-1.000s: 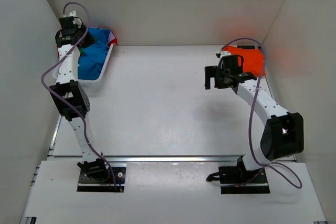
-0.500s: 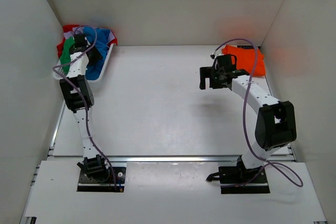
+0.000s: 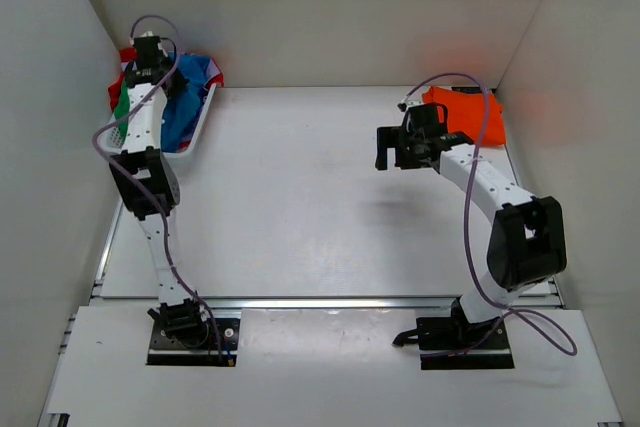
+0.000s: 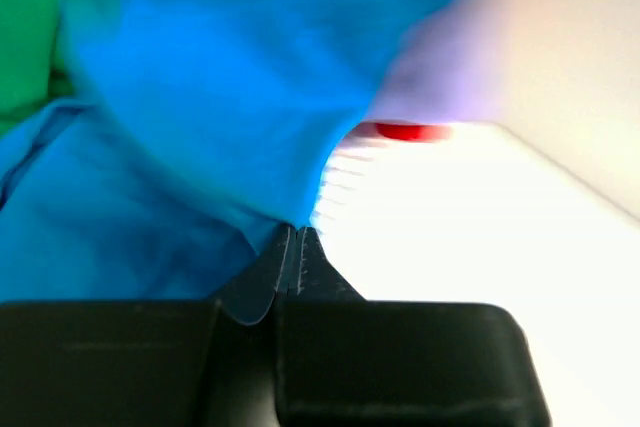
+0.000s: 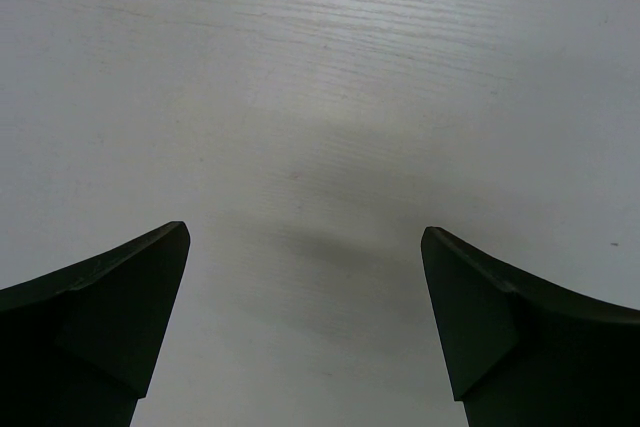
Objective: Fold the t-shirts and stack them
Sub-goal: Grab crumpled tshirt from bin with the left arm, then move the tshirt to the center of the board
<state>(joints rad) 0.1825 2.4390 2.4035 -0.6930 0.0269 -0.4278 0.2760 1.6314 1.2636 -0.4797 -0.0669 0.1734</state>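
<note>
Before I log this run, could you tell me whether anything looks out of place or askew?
Nothing looks damaged or spilled. The only untidy spot is the white basket at far left, where the blue t-shirt, green t-shirt and red t-shirt lie crumpled together. The orange t-shirt lies flat.

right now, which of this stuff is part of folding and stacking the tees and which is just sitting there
For the job: bright blue cloth t-shirt, green cloth t-shirt, red cloth t-shirt, orange cloth t-shirt.
Just there: white slatted plastic basket, purple cables on the arms.
</note>
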